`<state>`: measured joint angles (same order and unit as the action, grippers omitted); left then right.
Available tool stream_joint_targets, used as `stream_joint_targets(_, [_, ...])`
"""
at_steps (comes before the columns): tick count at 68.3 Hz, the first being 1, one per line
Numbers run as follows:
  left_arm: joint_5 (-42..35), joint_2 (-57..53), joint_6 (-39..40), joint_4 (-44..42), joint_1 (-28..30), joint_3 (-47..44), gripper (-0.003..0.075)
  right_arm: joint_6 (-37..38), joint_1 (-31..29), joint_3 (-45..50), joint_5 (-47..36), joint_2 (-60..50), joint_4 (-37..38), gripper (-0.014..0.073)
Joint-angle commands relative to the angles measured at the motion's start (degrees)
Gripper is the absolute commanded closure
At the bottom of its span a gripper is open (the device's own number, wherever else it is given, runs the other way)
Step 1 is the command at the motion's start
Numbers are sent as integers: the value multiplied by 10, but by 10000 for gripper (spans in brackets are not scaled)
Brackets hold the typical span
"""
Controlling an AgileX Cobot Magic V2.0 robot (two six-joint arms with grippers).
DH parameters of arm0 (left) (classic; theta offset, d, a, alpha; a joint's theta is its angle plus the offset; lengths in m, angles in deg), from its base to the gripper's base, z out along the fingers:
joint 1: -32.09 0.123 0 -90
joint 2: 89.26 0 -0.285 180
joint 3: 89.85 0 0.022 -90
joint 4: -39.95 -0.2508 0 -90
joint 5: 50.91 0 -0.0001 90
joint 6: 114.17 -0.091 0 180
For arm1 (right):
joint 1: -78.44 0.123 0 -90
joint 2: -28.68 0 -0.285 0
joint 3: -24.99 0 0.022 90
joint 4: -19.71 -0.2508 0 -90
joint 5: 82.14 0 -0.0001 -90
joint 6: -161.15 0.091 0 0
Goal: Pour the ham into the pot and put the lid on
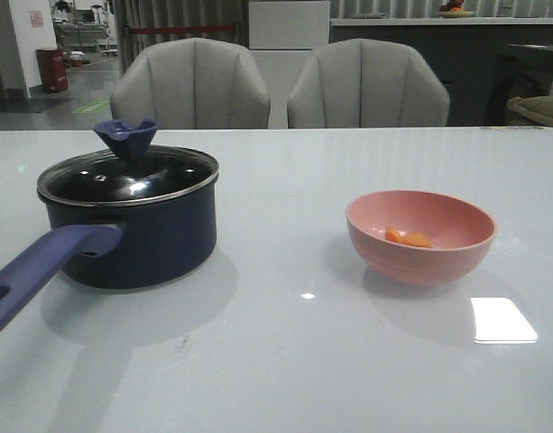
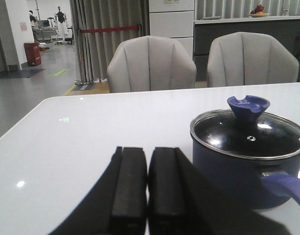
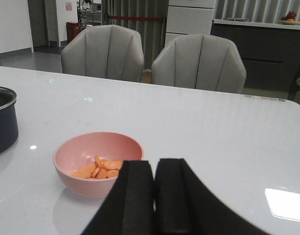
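Note:
The dark navy pot (image 1: 141, 239) stands on the left of the table, its purple-blue handle (image 1: 37, 271) pointing toward me. The glass lid (image 1: 127, 176) with its blue knob (image 1: 125, 137) sits on the pot. Several orange ham slices (image 1: 408, 238) lie in a pink bowl (image 1: 420, 236) on the right. Neither gripper shows in the front view. In the left wrist view my left gripper (image 2: 148, 152) is shut and empty, beside and short of the pot (image 2: 238, 171). In the right wrist view my right gripper (image 3: 154, 164) is shut and empty, close beside the bowl (image 3: 93, 164) with the ham (image 3: 98, 169).
Two grey chairs (image 1: 190, 86) (image 1: 368, 86) stand behind the table's far edge. A bright window reflection (image 1: 503, 320) lies on the glossy white tabletop (image 1: 285, 343) near the bowl.

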<state>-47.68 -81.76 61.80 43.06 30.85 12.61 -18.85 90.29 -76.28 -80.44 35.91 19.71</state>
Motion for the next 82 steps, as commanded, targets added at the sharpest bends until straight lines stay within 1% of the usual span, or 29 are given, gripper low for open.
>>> stream_joint_targets(1, [-58,-10,1,6,0,-12,589,0,1,-3,-48,-12,5,441])
stream_joint_targets(7, [-96,-10,1,6,0,-12,589,0,1,-3,-48,-12,5,441])
stream_joint_targets(18, [-218,-10,1,9,0,-6,589,0,1,-3,-48,-12,5,441])
stream_joint_targets(23, [-233,-10,1,31,0,11,589,0,1,-3,-48,-12,5,441])
stream_joint_targets(28, [-189,-7,1,55,0,48,589,0,1,-3,-48,-12,5,441])
stream_joint_targets(33, [-117,9,1,56,0,105,589,0,1,-3,-48,-12,5,441])
stream_joint_targets(36, [-89,24,1,54,0,129,589,0,1,-3,-48,-12,5,441])
stream_joint_targets(43, [-8,78,1,52,0,196,589,0,1,-3,-48,-12,5,441])
stream_joint_targets(51, [61,139,1,52,0,246,589,0,1,-3,-48,-12,5,441])
stream_joint_targets(59, [106,173,1,52,0,264,589,0,1,-3,-48,-12,5,441])
stream_joint_targets(82, [105,214,1,52,0,264,582,0,1,-3,-48,-12,5,441])
